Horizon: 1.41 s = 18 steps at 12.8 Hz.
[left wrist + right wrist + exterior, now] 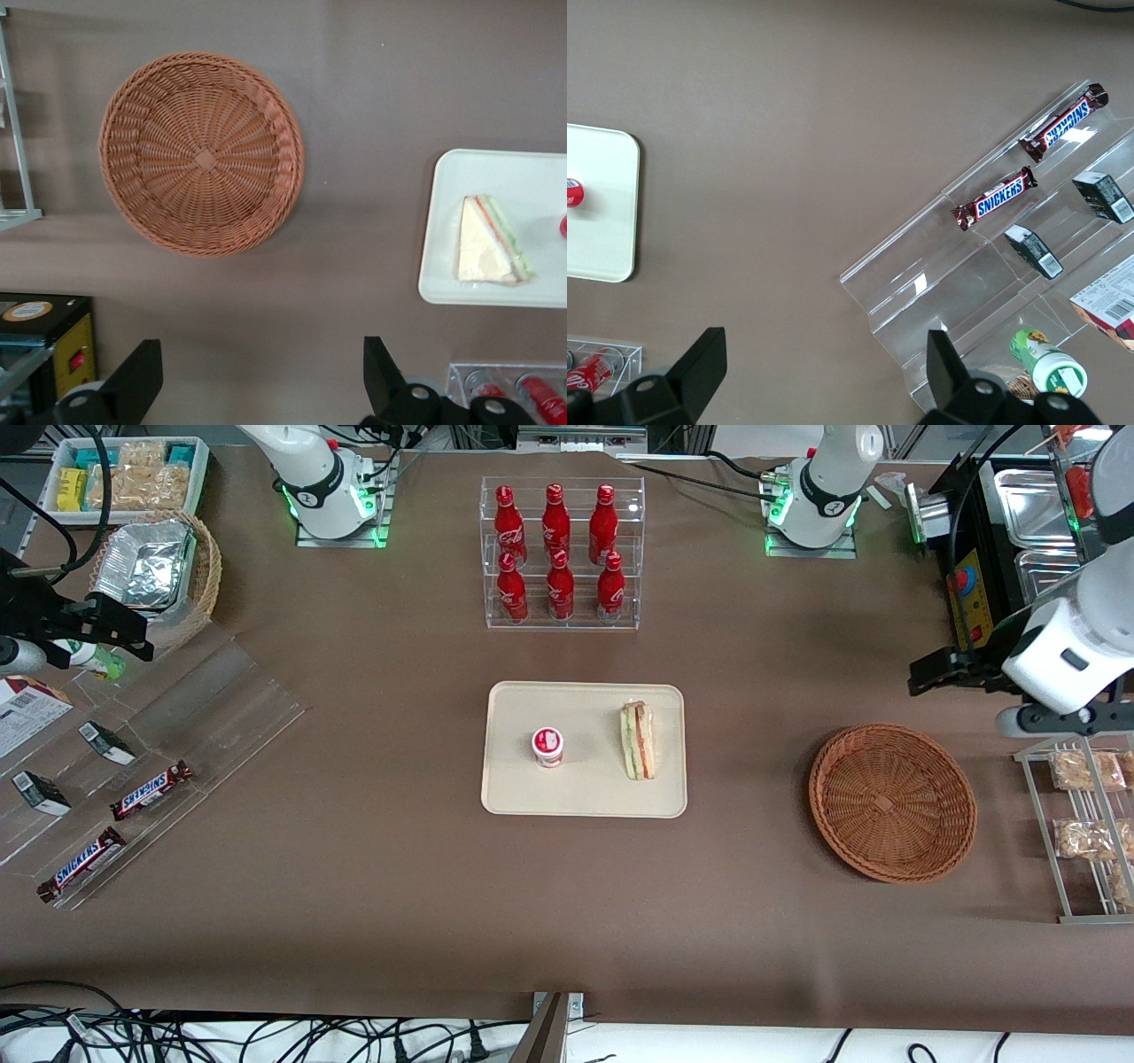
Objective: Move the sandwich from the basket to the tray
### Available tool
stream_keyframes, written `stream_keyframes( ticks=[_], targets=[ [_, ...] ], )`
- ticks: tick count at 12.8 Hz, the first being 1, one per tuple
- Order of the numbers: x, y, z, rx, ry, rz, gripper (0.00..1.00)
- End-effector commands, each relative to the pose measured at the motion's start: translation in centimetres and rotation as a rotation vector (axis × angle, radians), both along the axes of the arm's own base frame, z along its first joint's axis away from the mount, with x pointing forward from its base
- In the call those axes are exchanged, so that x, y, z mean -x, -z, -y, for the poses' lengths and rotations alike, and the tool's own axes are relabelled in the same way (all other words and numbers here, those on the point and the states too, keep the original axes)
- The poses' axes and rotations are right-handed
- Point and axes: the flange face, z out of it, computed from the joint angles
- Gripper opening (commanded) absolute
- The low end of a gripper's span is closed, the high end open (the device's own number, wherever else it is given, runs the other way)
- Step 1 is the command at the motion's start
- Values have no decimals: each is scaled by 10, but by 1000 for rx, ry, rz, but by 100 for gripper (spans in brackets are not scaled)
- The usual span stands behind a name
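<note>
The sandwich point(637, 740) is a triangular wedge in clear wrap, pale bread with red and green filling layers, and it lies flat on the tray point(585, 793), close to the tray edge that faces the working arm's end of the surface. The tray is a smooth cream plastic rectangle with rounded corners and a low rim, set near the middle of the brown surface point(567, 921). A small round cup with a red-and-white lid point(547, 746) stands on the same tray, apart from the sandwich, nearer the parked arm's end.

The basket point(892, 802) is round, shallow and woven of reddish-brown wicker; nothing lies in it. It sits well apart from the tray, toward the working arm's end.

The hand point(261, 385) hangs in the air above the surface, near the edge at the working arm's end, farther from the front camera than the basket, pointing down. Its two dark fingers point(137, 376) stand wide apart and hold nothing. The sandwich is well apart from it, with bare surface between.

A clear acrylic rack of red bottles point(558, 553) stands farther from the front camera than the tray.
</note>
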Motion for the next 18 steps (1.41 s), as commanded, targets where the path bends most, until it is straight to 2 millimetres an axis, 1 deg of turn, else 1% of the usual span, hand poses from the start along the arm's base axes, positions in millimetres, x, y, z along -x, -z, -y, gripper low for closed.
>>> stream_keyframes(
  ticks=[1, 3, 5, 7, 18],
  targets=[
    [25, -3, -10, 24, 53, -12, 100],
    [26, 0, -12, 24, 53, -21, 100],
    [24, 4, -8, 27, 64, -36, 100],
    [20, 13, -8, 29, 66, -51, 100],
    [20, 15, -7, 30, 67, -64, 100]
  ],
)
